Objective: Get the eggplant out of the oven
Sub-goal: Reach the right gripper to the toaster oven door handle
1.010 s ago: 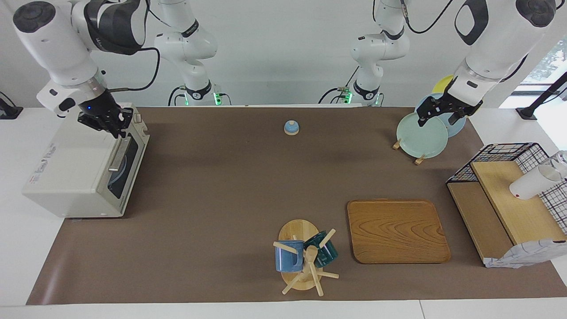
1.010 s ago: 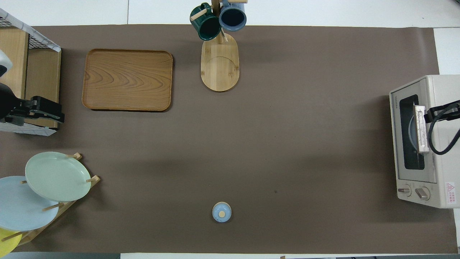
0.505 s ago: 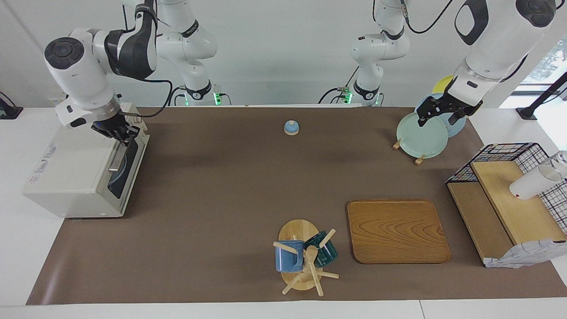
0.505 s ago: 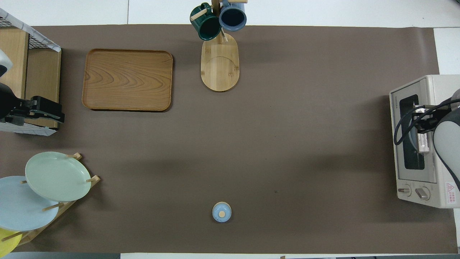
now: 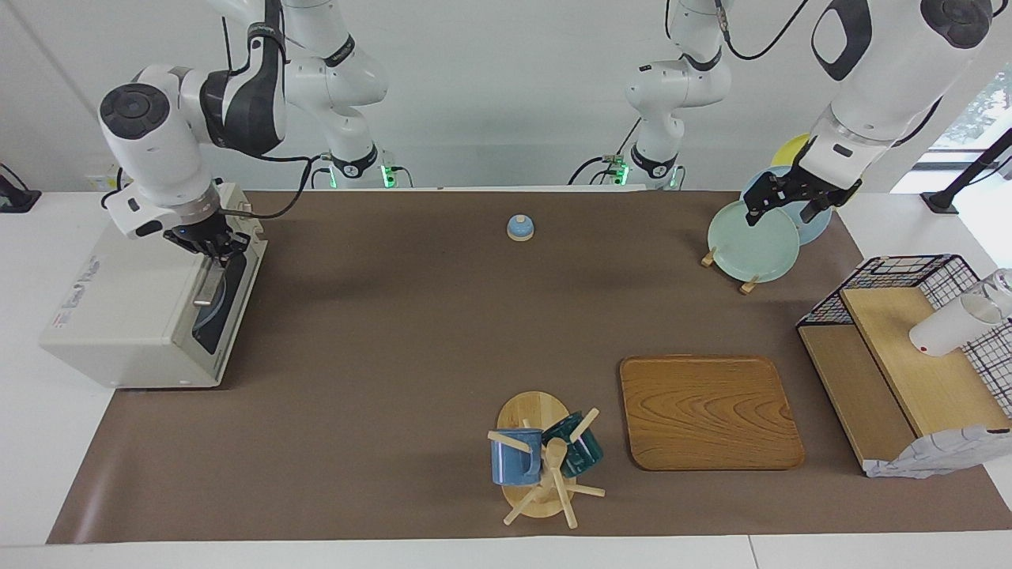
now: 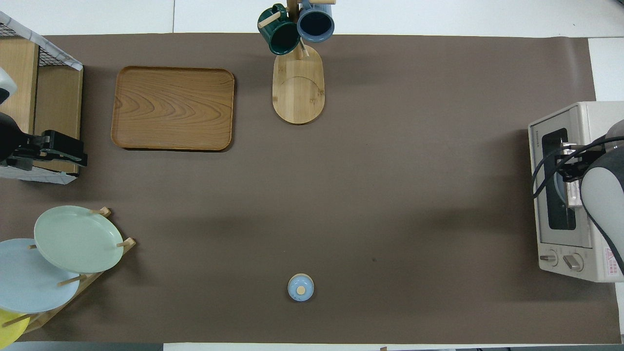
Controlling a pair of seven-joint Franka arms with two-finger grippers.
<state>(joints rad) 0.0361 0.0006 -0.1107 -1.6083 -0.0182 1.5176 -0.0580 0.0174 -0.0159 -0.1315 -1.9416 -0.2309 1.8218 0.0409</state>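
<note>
The off-white oven [image 5: 134,308] stands at the right arm's end of the table with its dark glass door [image 5: 217,304] up and closed. It also shows in the overhead view [image 6: 570,190]. The eggplant is hidden. My right gripper [image 5: 212,245] is down at the door's metal bar handle [image 5: 207,280], seen from above over the handle [image 6: 568,163]. My left gripper [image 5: 779,215] waits open and empty in the air between the plate rack and the wooden tray.
A rack holds green [image 5: 753,241], blue and yellow plates. A wire shelf [image 5: 909,348] with a white cup, a wooden tray [image 5: 708,411], a mug tree [image 5: 545,458] and a small blue lidded jar [image 5: 519,227] stand on the brown mat.
My right gripper has swung from over the oven's top corner down to the door handle, and its arm has turned over the oven. The left arm has not moved.
</note>
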